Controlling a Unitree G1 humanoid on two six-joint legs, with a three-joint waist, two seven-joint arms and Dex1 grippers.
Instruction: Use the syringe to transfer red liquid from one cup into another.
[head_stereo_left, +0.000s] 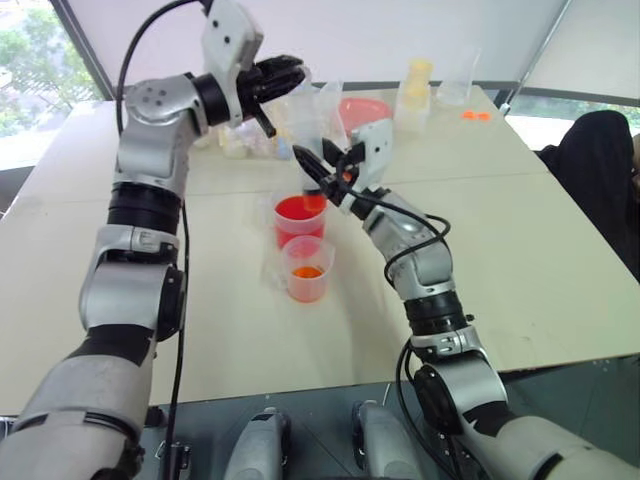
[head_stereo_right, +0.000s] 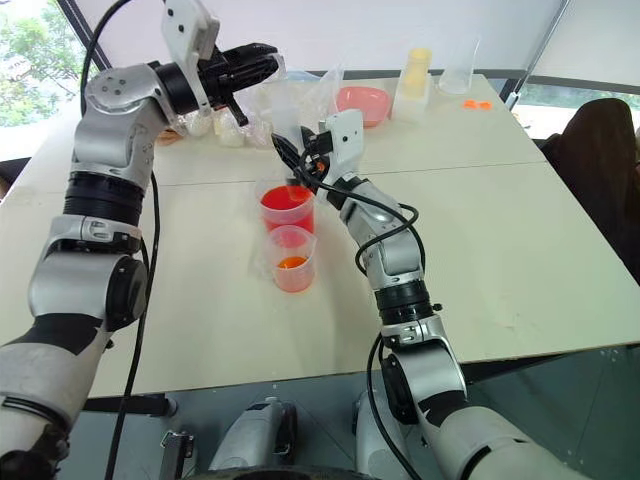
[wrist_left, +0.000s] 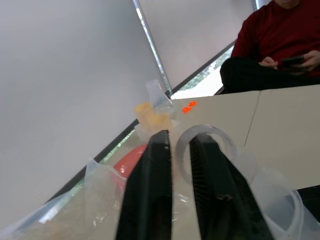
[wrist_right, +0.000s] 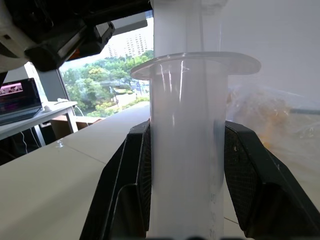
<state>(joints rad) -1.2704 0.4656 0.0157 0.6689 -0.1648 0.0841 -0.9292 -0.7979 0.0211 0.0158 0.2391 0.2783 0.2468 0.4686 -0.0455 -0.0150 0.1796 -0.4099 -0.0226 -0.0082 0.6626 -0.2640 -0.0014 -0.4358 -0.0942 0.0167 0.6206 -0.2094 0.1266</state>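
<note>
The syringe (wrist_right: 186, 145) is standing nearly upright over the larger cup (head_stereo_left: 297, 218), its barrel clamped between the right gripper (head_stereo_left: 318, 172)'s two black fingers, as the right wrist view is showing plainly. Gripping the barrel this way is leaving the plunger end free above.

The left gripper (head_stereo_left: 268, 88) is hovering at about eleven o'clock from the syringe, up by its plunger end, fingers a little parted with a narrow gap and holding nothing that I can make out; likely it is placed there to work the plunger.

The larger cup is holding red liquid (head_stereo_left: 298, 209), and the smaller cup (head_stereo_left: 306, 268), touching it at six o'clock, is carrying a shallow orange-red pool. They are sitting close, probably to keep the carry short.

A pink dish (head_stereo_left: 365, 110) is lying at one o'clock.
</note>
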